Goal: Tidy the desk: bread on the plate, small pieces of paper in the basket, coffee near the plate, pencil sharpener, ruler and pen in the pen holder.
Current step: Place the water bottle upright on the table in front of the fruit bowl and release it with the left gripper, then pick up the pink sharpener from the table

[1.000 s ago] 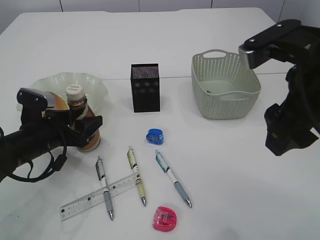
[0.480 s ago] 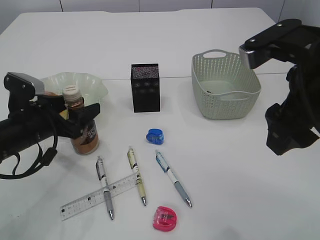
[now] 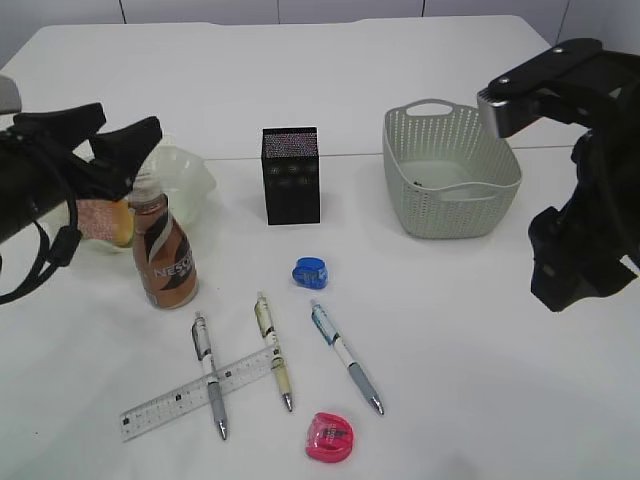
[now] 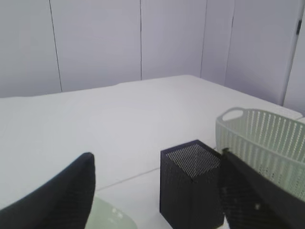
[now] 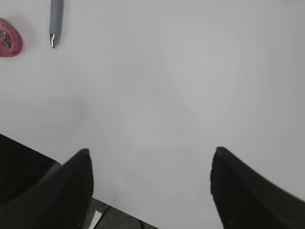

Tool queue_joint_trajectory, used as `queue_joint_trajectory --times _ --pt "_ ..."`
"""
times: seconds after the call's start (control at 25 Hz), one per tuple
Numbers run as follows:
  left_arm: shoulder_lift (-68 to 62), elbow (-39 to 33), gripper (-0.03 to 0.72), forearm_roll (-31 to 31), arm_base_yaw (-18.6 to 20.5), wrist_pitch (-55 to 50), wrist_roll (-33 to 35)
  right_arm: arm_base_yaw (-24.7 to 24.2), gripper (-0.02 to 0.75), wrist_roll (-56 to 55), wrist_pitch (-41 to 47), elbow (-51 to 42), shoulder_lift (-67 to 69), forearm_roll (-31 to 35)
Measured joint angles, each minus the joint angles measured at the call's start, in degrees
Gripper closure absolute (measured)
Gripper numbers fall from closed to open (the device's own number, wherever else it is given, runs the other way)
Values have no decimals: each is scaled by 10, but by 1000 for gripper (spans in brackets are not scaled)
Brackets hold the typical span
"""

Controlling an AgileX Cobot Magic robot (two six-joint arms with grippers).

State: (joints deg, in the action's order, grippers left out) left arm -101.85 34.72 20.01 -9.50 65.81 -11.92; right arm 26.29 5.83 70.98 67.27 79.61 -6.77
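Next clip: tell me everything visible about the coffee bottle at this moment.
The coffee bottle stands upright on the white table, just in front of the pale green plate. Its body is copper-brown with dark swirls and white Nescafe lettering, and looks glossy. The cap is partly hidden behind the left gripper, whose open jaws hang above the top without gripping it. Nothing else touches the bottle; the pens lie apart, nearer the camera.

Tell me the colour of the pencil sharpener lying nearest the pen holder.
Blue: the pencil sharpener in front of the pen holder. Exterior view shows it best.
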Motion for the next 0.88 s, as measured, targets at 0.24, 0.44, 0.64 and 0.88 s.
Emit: queue_joint_trajectory --times 0.24,0.44,0.64,0.88 --pt "70 -1 103 -26 19 -44 0 0 177 0 0 0 0 1" --pt "139 -1 104 -60 55 -169 -17 0 177 -1 0 0 0 2" --pt "192 -3 118 -121 68 -418 -47 0 177 -4 0 0 0 2" --pt "276 -5 179 -110 68 -680 -49 0 177 -5 0 0 0 3"
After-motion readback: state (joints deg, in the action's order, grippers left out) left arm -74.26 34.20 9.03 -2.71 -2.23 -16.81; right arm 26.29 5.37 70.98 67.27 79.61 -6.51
